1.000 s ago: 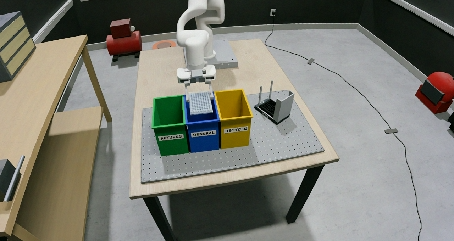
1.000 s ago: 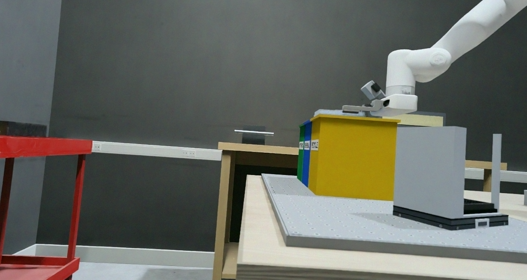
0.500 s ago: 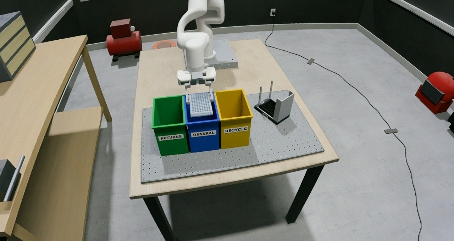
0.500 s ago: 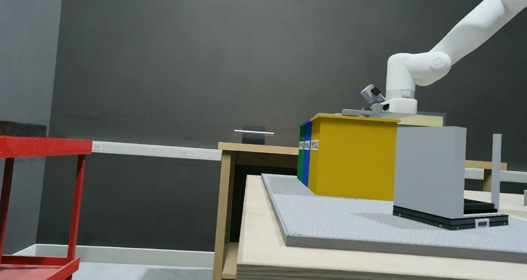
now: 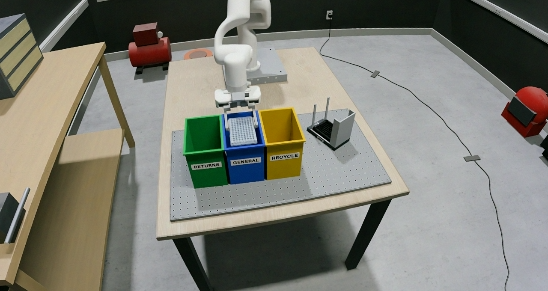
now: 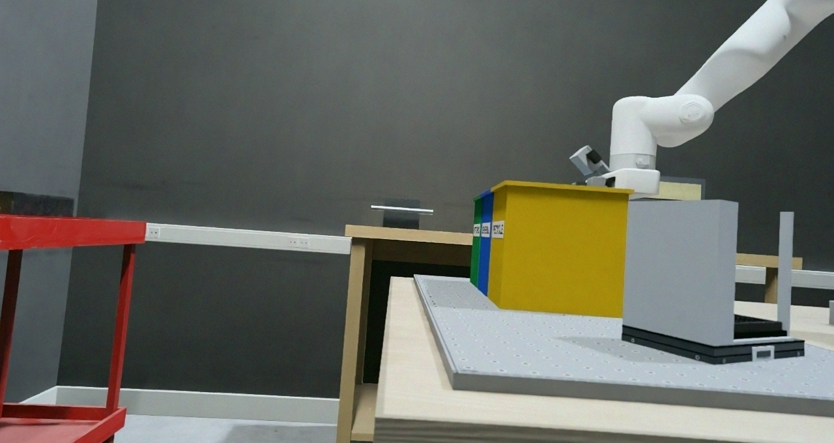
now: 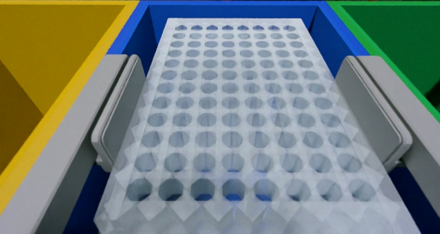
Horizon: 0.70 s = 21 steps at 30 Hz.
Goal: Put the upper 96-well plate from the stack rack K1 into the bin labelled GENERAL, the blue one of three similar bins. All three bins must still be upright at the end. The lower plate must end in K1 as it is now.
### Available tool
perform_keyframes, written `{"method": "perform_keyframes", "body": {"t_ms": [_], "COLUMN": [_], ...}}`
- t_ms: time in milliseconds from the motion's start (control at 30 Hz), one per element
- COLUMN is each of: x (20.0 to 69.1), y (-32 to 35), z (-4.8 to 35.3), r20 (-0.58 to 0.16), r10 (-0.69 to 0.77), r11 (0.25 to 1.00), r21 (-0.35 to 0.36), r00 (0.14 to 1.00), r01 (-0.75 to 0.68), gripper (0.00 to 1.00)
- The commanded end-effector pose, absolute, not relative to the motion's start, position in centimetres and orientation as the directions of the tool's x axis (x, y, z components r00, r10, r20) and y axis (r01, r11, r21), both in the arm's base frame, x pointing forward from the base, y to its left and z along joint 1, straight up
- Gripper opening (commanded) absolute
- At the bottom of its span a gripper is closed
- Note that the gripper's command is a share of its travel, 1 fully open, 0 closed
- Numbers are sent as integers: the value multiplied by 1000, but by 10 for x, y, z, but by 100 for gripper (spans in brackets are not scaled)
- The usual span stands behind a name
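Observation:
The upper plate, a clear 96-well plate [image 5: 244,135] [image 7: 237,124], is level inside the mouth of the blue GENERAL bin [image 5: 245,176] [image 6: 485,259] [image 7: 234,11]. My gripper [image 5: 241,126] [image 7: 247,113] is shut on its two long sides. The fingers reach into the bin mouth; in the exterior view the yellow bin hides them and the plate. The stack rack K1 [image 5: 343,130] [image 6: 679,271] stands to the right in the top view, with the black lower plate [image 5: 323,128] [image 6: 758,326] low in it. All three bins stand upright.
The green RETURNS bin [image 5: 208,179] [image 7: 395,38] and yellow RECYCLE bin [image 5: 284,170] [image 6: 560,253] [image 7: 51,48] stand close on either side of the blue one. Their rims are near my fingers. K1 has a tall grey wall and two thin upright posts.

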<state>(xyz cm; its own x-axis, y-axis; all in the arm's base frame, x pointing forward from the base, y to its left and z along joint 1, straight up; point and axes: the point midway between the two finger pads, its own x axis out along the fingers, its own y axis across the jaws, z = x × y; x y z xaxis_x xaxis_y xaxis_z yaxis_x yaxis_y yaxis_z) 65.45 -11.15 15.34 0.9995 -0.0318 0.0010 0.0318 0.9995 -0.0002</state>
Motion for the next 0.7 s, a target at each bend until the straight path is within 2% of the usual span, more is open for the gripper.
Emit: {"method": "perform_keyframes", "body": {"t_ms": [0, 500, 533, 667], "x": [655, 655, 655, 655], "y": [-112, -112, -112, -112], "z": [155, 155, 155, 155], "r20": [5, 5, 5, 5], "r10": [-32, -32, -32, -32], "r11": [999, 999, 999, 999], "r21": [-3, -3, -3, -3], "r00": [999, 999, 999, 999], "r01": [32, 32, 32, 32], "gripper": [0, 0, 18, 18]}}
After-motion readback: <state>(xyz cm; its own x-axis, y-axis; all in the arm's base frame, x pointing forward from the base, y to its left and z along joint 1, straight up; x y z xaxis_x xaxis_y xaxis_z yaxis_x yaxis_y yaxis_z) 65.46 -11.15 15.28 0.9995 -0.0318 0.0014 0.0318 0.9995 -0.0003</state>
